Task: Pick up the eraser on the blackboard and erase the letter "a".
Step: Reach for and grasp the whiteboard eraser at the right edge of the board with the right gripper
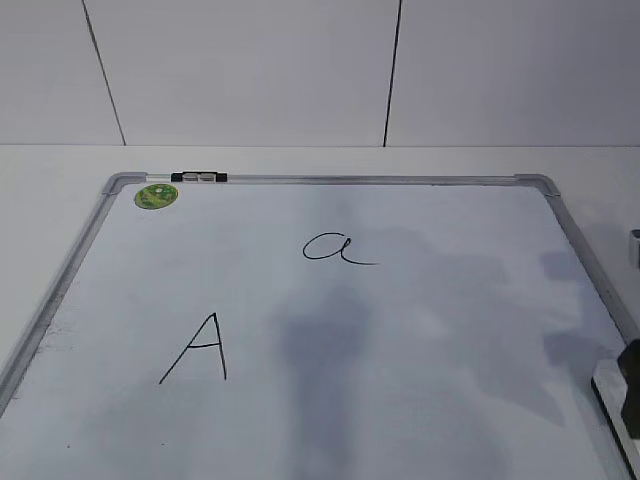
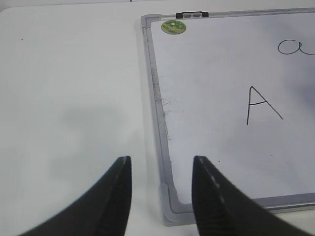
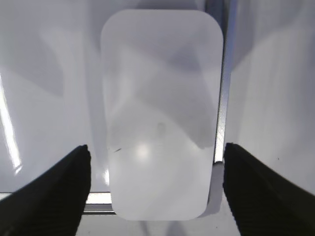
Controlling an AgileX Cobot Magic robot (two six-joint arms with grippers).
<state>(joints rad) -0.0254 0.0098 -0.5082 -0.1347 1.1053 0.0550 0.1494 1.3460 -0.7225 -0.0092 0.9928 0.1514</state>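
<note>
The blackboard (image 1: pixel 420 330) lay flat on a white table (image 2: pixel 69 88), and a white panelled wall (image 1: pixel 250 70) stood behind it. The letter "a" (image 1: pixel 337 249) was near the middle of the blackboard, and a capital "A" (image 1: pixel 198 349) was nearer to the front left. My right pincer (image 3: pixel 156 162) hung above the eraser (image 3: pixel 160 113) at the blackboard's right edge, its fingers apart on both sides of it. My left pincer (image 2: pixel 161 169) was also apart, above the blackboard's front left corner.

letter "a" (image 1: pixel 338 249) behind capital "A" (image 1: pixel 197 349) on blackboard (image 1: pixel 330 180); eraser (image 1: pixel 612 392) at right edge (near corner)
</note>
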